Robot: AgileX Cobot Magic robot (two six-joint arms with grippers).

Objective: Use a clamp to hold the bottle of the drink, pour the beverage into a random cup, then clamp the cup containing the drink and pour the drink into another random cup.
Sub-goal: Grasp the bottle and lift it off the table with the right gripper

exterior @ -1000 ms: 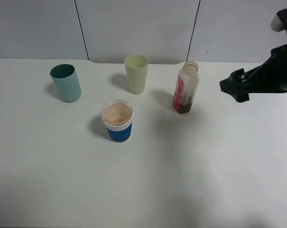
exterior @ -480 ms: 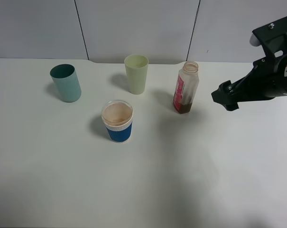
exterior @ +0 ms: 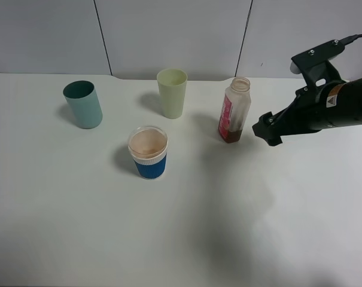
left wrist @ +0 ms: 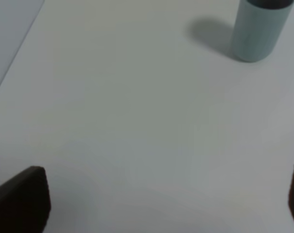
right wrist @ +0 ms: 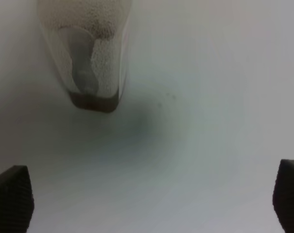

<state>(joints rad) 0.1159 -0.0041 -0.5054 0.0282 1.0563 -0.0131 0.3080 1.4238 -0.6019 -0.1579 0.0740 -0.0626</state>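
From up high, my right gripper [exterior: 268,130] sits open just beside the bottle [exterior: 234,110]. At the left wrist, my left gripper [left wrist: 159,199] is open and empty. At the right wrist, the bottle [right wrist: 91,53] stands ahead; a crooked push could tip it.

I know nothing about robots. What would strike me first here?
The bulky black arm on the right stands out, its open pincer poised beside, not touching, a small translucent plastic bottle with a red label and a little dark brown liquid inside. Left of it stand three cups: a pale green tumbler, a light teal tumbler and, nearest, a short blue-sleeved cup.
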